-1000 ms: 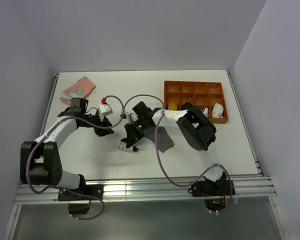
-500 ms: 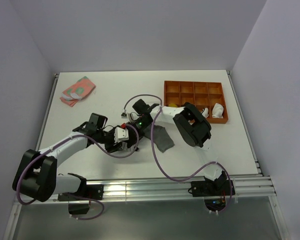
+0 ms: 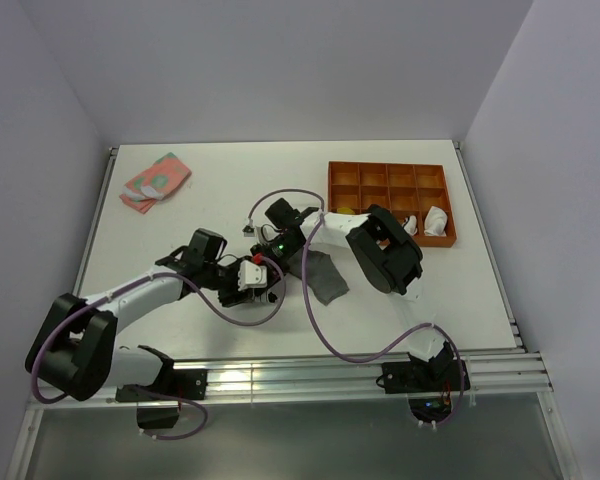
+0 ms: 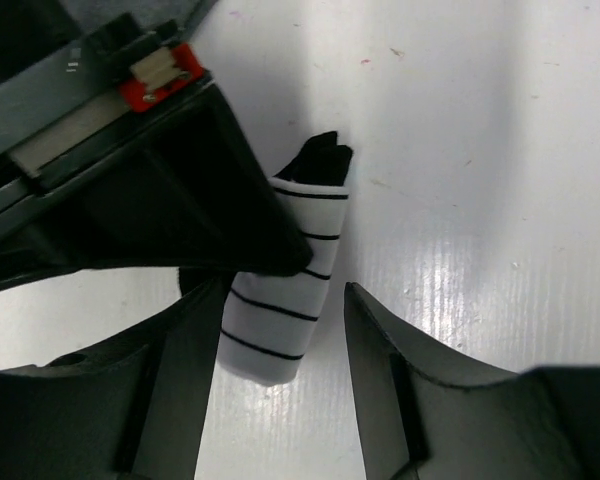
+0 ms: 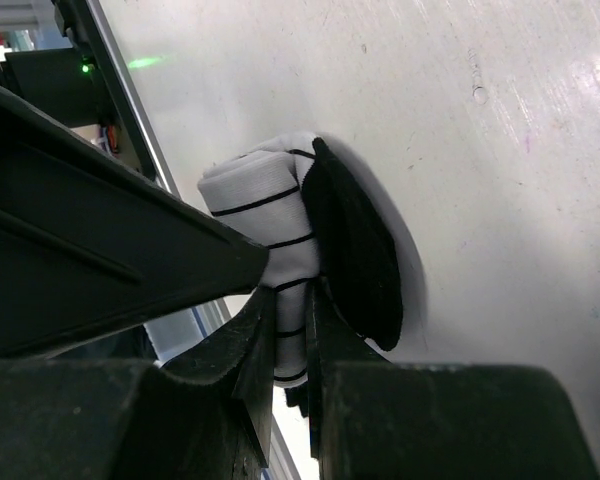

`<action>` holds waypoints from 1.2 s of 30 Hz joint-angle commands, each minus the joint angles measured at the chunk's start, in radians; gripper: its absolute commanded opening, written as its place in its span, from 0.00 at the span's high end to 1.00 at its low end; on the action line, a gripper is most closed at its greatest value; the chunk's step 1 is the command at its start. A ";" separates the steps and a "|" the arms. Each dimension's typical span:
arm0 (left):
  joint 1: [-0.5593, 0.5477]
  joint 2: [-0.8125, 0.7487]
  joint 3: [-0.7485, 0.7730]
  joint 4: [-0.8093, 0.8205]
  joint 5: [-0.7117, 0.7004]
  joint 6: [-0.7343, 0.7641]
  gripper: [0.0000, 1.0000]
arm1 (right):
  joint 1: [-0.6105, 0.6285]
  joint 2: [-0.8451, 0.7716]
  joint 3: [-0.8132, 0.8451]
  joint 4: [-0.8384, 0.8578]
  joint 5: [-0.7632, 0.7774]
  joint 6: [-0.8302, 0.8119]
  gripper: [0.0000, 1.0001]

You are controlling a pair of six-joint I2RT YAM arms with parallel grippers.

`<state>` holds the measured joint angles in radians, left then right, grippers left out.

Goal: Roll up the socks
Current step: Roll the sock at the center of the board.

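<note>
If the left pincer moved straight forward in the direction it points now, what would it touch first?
The striped sock, rolled, directly ahead and partly between the fingers of the open left pincer. The right pincer grips that sock and looks very close; depth is unclear.

On my right wrist feed, the right gripper (image 5: 290, 300) has its fingers nearly closed, pinching the striped sock (image 5: 255, 200), a rolled bundle with its black end to the right, lying on the white table (image 5: 460, 120); a dark wedge (image 5: 100, 260) touches it from the left
</note>
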<state>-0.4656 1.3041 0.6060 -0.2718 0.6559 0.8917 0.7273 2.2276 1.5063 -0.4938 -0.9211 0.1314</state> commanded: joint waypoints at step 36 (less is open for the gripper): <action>-0.021 0.265 0.098 -0.217 0.001 0.007 0.88 | -0.011 -0.146 -0.294 0.190 0.367 0.146 0.66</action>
<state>-0.4839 1.5124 0.7223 -0.3458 0.6949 0.8795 0.7223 2.0914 1.2976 -0.2768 -0.8185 0.2886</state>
